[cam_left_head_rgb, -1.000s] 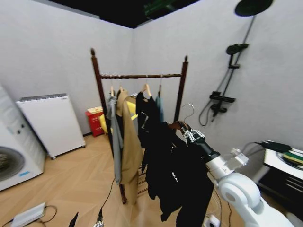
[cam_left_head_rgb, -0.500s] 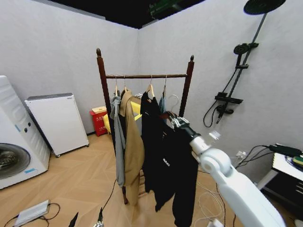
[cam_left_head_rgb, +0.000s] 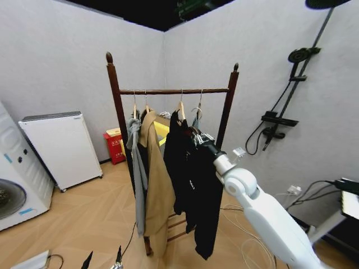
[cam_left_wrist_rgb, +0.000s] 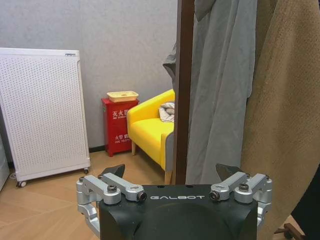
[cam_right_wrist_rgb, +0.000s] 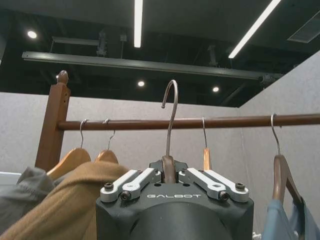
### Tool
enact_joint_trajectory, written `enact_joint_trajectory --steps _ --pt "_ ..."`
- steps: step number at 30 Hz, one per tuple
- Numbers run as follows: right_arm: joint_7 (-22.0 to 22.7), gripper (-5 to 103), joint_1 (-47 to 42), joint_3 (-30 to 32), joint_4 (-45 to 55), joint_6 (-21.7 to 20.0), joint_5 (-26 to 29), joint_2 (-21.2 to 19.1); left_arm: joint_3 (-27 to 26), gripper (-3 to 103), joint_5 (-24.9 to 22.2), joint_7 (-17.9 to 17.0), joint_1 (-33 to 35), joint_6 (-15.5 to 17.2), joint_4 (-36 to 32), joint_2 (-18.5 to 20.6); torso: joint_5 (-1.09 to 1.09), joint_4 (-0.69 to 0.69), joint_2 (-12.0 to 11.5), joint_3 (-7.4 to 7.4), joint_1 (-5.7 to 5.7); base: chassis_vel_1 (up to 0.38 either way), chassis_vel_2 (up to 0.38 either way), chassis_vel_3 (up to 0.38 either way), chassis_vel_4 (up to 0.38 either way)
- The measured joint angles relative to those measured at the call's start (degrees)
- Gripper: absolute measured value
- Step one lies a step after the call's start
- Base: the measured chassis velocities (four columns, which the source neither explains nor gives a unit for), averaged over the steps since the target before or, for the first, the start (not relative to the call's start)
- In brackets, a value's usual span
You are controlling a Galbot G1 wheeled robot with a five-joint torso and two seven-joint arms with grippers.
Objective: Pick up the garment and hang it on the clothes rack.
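The right gripper (cam_right_wrist_rgb: 170, 176), jaws clenched on the hanger (cam_right_wrist_rgb: 170, 120) of the garment (cam_left_head_rgb: 203, 196), holds its hook just below and near the rack (cam_left_head_rgb: 175, 91) rail; the left gripper (cam_left_wrist_rgb: 175, 186) waits low, jaws released.

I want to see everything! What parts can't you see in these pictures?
- Head view: the clothes rack base, hidden behind the tan coat and black garment.
- Head view: whether the hanger hook is over the rail, too small to tell.
- Right wrist view: the garment below, blocked by the right gripper.
- Left wrist view: the rack's top, cut off by the edge.
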Motion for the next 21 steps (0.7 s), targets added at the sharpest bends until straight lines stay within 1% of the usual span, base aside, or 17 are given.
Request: enact_joint_trajectory --steps 1,2,4,5,6,7,8,10,11,12,13,14,15,16,18,19,21 --pt "1.4 10 2.8 -1.2 -0.5 -0.9 0.1 0.6 0.0 100 0.0 0.0 0.0 0.0 0.0 0.0 0.0 -0.03 0.0 -0.01 -0.04 0.0 0.0 0.0 0.0" --pt "1.4 10 2.8 -1.2 -0.5 -0.9 0.1 0.6 0.0 100 0.0 0.0 0.0 0.0 0.0 0.0 0.0 -0.03 0.0 -0.01 -0.04 0.0 0.0 0.0 0.0" --pt "2.7 10 7.3 -3.2 -1.9 -2.0 0.0 1.4 0.0 100 0.0 0.0 0.0 0.0 0.0 0.0 -0.01 -0.03 0.0 -0.04 -0.11 0.034 -0.036 -0.056 0.012" --pt "2.7 10 7.3 -3.2 -1.9 -2.0 0.0 1.4 0.0 100 0.0 0.0 0.0 0.0 0.0 0.0 -0.01 -0.03 0.0 -0.04 -0.11 0.041 -0.036 -0.056 0.036" --pt "3.0 10 11.2 -4.8 -3.7 -3.1 -0.3 2.3 0.0 100 0.0 0.0 0.0 0.0 0.0 0.0 -0.02 -0.02 0.1 -0.06 -0.13 0.08 -0.056 -0.059 0.055" --pt "3.1 10 14.1 -6.3 -5.6 -3.7 -1.1 3.3 0.0 100 0.0 0.0 0.0 0.0 0.0 0.0 -0.03 -0.03 0.1 -0.06 -0.14 0.047 -0.057 -0.044 0.055" --pt "3.1 10 14.1 -6.3 -5.6 -3.7 -1.1 3.3 0.0 100 0.0 0.0 0.0 0.0 0.0 0.0 -0.03 -0.03 0.1 -0.06 -0.14 0.047 -0.057 -0.044 0.055" --pt "4.7 10 18.7 -9.1 -9.5 -4.8 -3.1 6.1 0.0 100 0.0 0.0 0.0 0.0 0.0 0.0 -0.01 0.0 0.1 -0.04 -0.13 0.0 0.0 0.0 0.0" --pt "5.6 10 20.9 -10.6 -11.6 -5.9 -3.7 7.7 0.0 100 0.0 0.0 0.0 0.0 0.0 0.0 -0.02 -0.01 0.1 -0.04 -0.12 0.0 0.0 0.0 0.0" --pt "5.6 10 20.9 -10.6 -11.6 -5.9 -3.7 7.7 0.0 100 0.0 0.0 0.0 0.0 0.0 0.0 -0.02 -0.01 0.1 -0.04 -0.12 0.0 0.0 0.0 0.0" --pt "6.1 10 22.2 -11.6 -12.9 -6.6 -3.9 8.8 0.0 100 0.0 0.0 0.0 0.0 0.0 0.0 -0.02 -0.01 0.1 -0.04 -0.11 0.0 0.0 0.0 0.0" --pt "6.8 10 24.2 -13.3 -15.6 -7.6 -4.4 10.8 0.0 100 0.0 0.0 0.0 0.0 0.0 0.0 -0.02 -0.01 0.0 -0.02 -0.08 0.0 0.0 0.0 0.0" --pt "7.3 10 25.6 -14.5 -17.8 -7.9 -4.9 12.3 0.0 100 0.0 0.0 0.0 0.0 0.0 0.0 -0.01 -0.02 0.0 -0.02 -0.07 0.0 0.0 0.0 0.0" --pt "7.3 10 25.6 -14.5 -17.8 -7.9 -4.9 12.3 0.0 100 0.0 0.0 0.0 0.0 0.0 0.0 -0.01 -0.02 0.0 -0.02 -0.07 0.0 0.0 0.0 0.0" --pt "9.0 10 28.8 -17.0 -22.5 -8.8 -5.4 15.7 0.0 100 0.0 0.0 0.0 0.0 0.0 0.0 -0.03 0.02 0.0 -0.01 -0.05 0.0 0.0 0.0 0.0" --pt "9.0 10 28.8 -17.0 -22.5 -8.8 -5.4 15.7 0.0 100 0.0 0.0 0.0 0.0 0.0 0.0 -0.03 0.02 0.0 -0.01 -0.05 0.0 0.0 0.0 0.0" --pt "10.4 10 31.6 -18.9 -26.7 -9.2 -6.5 18.3 0.0 100 0.0 0.0 0.0 0.0 0.0 0.0 -0.03 0.01 0.0 -0.02 -0.06 0.0 0.0 0.0 0.0"
